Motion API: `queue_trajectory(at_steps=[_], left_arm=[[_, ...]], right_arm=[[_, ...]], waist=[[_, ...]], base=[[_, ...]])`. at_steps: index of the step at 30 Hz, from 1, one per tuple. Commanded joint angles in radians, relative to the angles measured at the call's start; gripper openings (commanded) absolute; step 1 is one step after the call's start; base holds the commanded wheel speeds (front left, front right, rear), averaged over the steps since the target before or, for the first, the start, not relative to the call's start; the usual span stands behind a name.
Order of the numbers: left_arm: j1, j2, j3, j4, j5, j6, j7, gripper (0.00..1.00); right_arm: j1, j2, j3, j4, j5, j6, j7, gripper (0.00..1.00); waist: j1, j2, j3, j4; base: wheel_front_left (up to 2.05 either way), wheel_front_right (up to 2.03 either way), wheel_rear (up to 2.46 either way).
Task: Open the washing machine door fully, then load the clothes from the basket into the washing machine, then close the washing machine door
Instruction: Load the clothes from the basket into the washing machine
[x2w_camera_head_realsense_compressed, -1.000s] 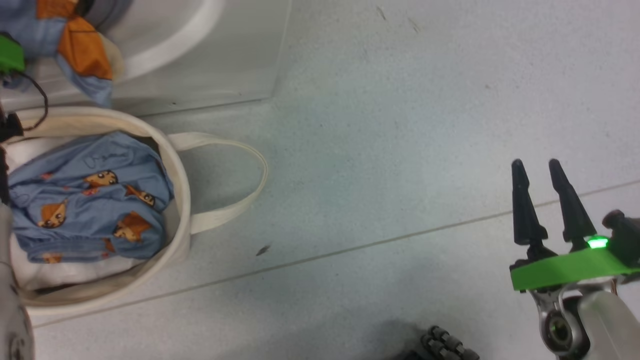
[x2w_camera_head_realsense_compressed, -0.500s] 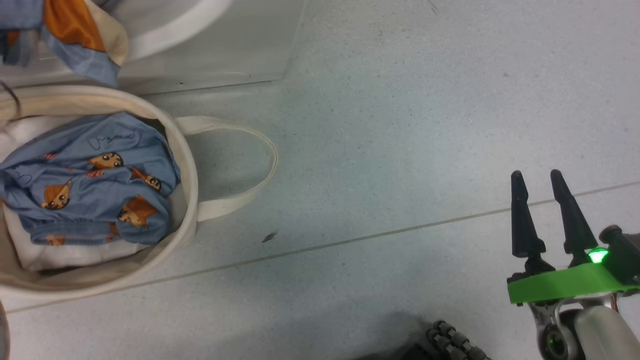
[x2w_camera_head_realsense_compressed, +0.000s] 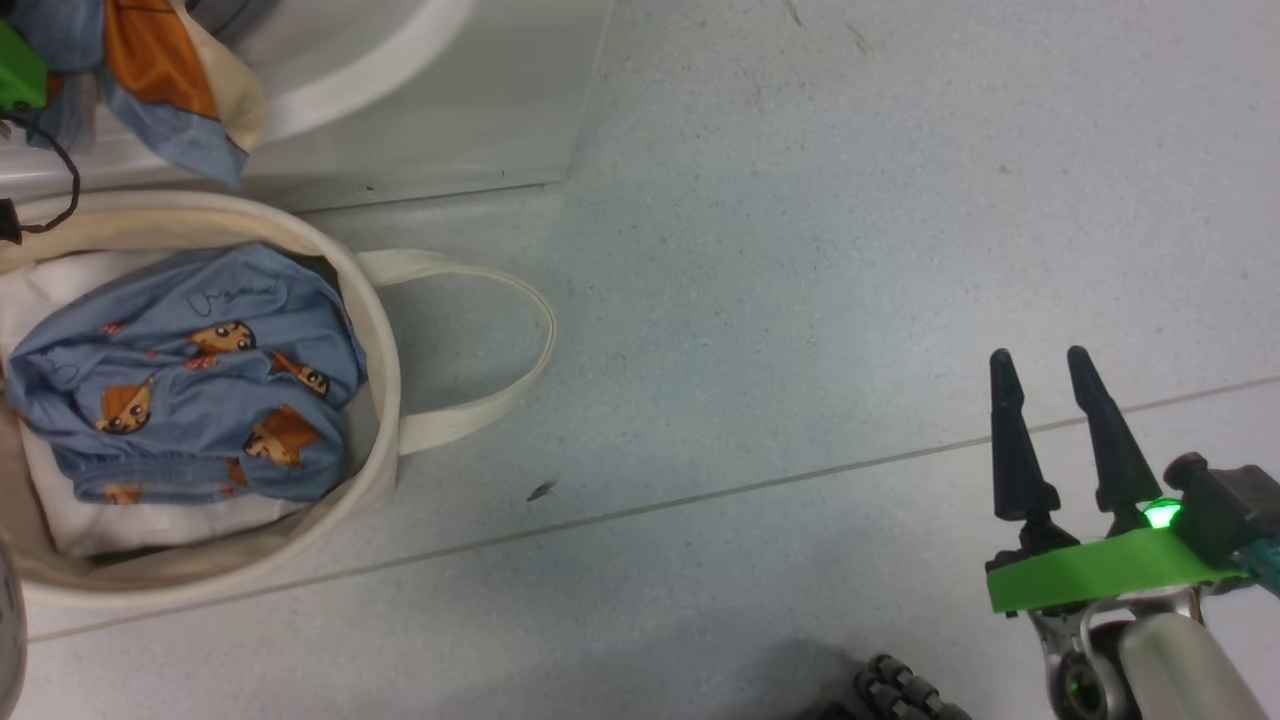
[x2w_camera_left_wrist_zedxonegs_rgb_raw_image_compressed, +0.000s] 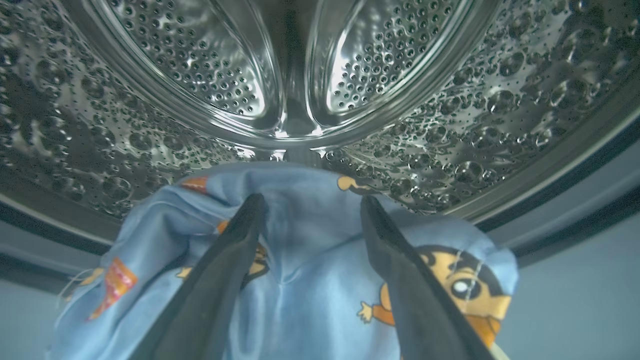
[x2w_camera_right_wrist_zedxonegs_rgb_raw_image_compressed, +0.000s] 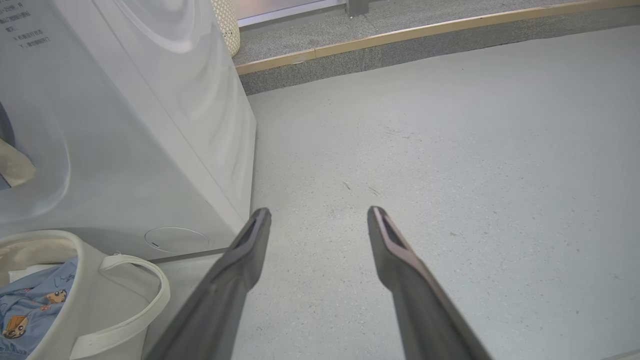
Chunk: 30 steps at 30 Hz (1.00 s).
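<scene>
Item: clothes (x2w_camera_left_wrist_zedxonegs_rgb_raw_image_compressed: 310, 280), light blue fabric printed with orange-brown cartoon faces. Location: the mouth of the washing machine (x2w_camera_head_realsense_compressed: 450, 120), heaped on the grey rubber ring (x2w_camera_left_wrist_zedxonegs_rgb_raw_image_compressed: 565, 195) with the steel drum (x2w_camera_left_wrist_zedxonegs_rgb_raw_image_compressed: 300, 75) open behind it; in the head view a fold hangs outside over the white front. Companion piece: second garment (x2w_camera_head_realsense_compressed: 190, 400) of the same print, bunched in the basket (x2w_camera_head_realsense_compressed: 385, 400) on a white padded cloth (x2w_camera_head_realsense_compressed: 150, 520), just below the washer. Step in hand, as judged: loading, first piece only partly in. Handling note: the heap wants nudging over the lip and deeper into the drum, and the fingers drawn out straight and slowly so no fold rides back with them; any cloth left on the ring would likely catch in the door. Position against left gripper (x2w_camera_left_wrist_zedxonegs_rgb_raw_image_compressed: 310, 200): fingers spread wide, the cloth sagging loose between them and lapping against both, pinched by neither, tips clear above the folds and pointing into the drum. Right gripper (x2w_camera_head_realsense_compressed: 1050, 430): fingers apart, nothing between them, poised over bare floor (x2w_camera_head_realsense_compressed: 800, 250), well apart from basket and washer
</scene>
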Motion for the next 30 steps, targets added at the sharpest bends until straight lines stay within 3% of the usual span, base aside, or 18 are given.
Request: queue_trajectory(at_steps=[1,7,18,30], left_arm=[[-0.005,0.04,0.005,-0.025,-0.006,0.0,-0.016,1.0],[0.043,0.012,-0.001,-0.047,-0.031,-0.005,-0.041,1.0],[0.327,-0.072,-0.012,-0.355,-0.11,-0.007,-0.043,1.0],[0.581,-0.084,-0.095,-0.569,-0.209,-0.007,-0.043,1.0]], right_arm=[[0.003,-0.005,0.025,-0.018,0.002,0.001,-0.012,1.0],[-0.031,0.0,0.057,0.008,0.012,0.001,-0.012,1.0],[-0.1,-0.021,0.127,0.053,0.03,0.001,-0.012,1.0],[-0.145,-0.086,0.177,0.066,0.049,0.001,-0.012,1.0]], waist=[[0.0,0.0,-0.011,0.004],[0.0,0.0,-0.04,0.03],[0.0,0.0,-0.155,0.116],[0.0,0.0,-0.27,0.206]], base=[[0.0,0.0,0.0],[0.0,0.0,0.0],[0.0,0.0,0.0],[0.0,0.0,0.0]])
